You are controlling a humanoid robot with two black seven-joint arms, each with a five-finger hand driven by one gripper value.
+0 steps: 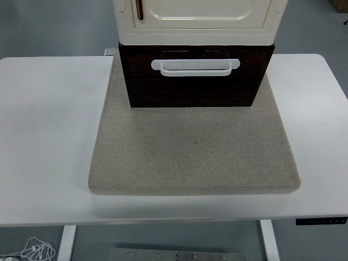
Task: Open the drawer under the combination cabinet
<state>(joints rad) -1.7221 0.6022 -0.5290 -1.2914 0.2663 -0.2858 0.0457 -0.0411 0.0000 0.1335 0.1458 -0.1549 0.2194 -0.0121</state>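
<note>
A combination cabinet stands at the back middle of the table. Its cream upper part (198,19) has a door with a small brown handle (139,9). Beneath it sits a dark brown drawer (196,81) with a white bar handle (195,67) across its front. The drawer front looks flush with the unit, shut. Neither of my hands appears in the head view.
The cabinet rests on a beige fabric mat (193,155) that covers the middle of the white table (46,136). A control panel (321,220) is on the table's front edge at the right. White cables (32,251) lie on the floor at the lower left.
</note>
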